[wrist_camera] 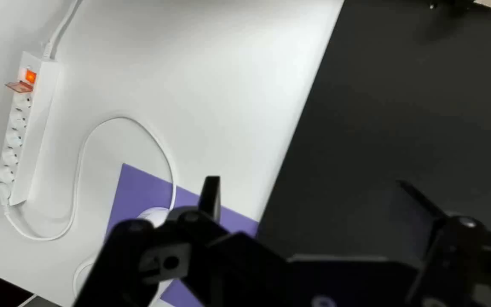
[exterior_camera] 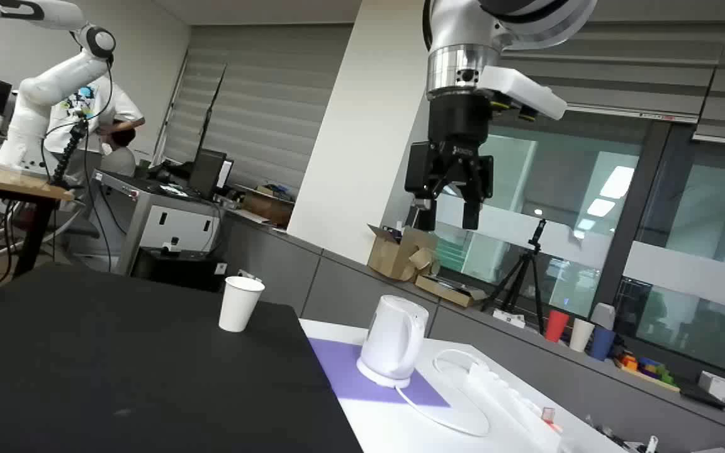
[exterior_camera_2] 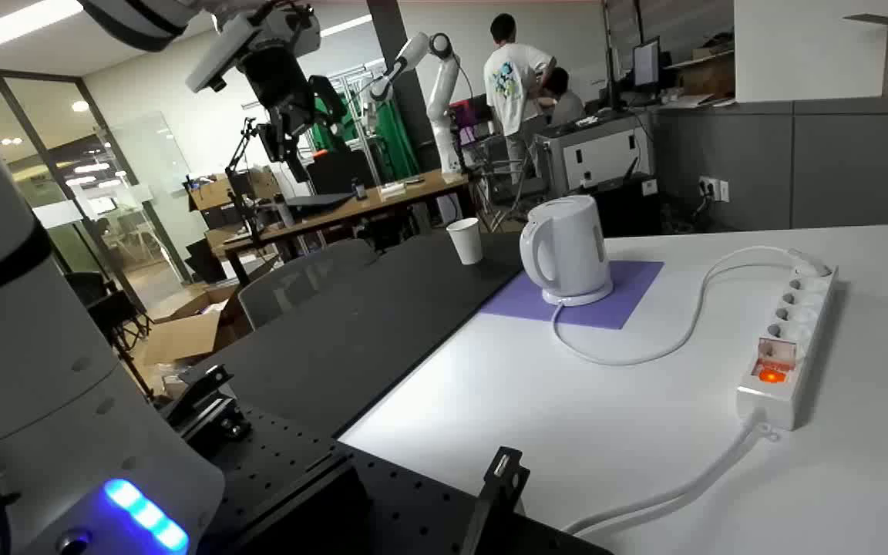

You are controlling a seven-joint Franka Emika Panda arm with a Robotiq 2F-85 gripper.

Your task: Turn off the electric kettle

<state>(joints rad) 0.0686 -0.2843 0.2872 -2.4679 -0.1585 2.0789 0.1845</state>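
The white electric kettle (exterior_camera: 391, 340) stands upright on a purple mat (exterior_camera: 337, 362) in both exterior views. In an exterior view its handle (exterior_camera_2: 534, 250) faces the near left. In the wrist view only a small part of the kettle (wrist_camera: 154, 216) shows behind a gripper finger. Its white cord (exterior_camera_2: 644, 359) runs to a white power strip (exterior_camera_2: 810, 308). An orange switch (wrist_camera: 30, 76) glows on the strip, and its clear cover is raised. My gripper (exterior_camera: 449, 219) is open and empty, high above the tables. Its spread fingers (wrist_camera: 307, 181) frame the black tabletop.
A white paper cup (exterior_camera: 240, 305) stands on the black table (exterior_camera: 117, 377) beside the kettle's white table (exterior_camera_2: 444, 432). The strip's thick cable (exterior_camera_2: 660, 497) crosses the white table. A black perforated base plate (exterior_camera_2: 382, 501) holds the arm. Boxes and a tripod (exterior_camera: 520, 277) stand along the window ledge.
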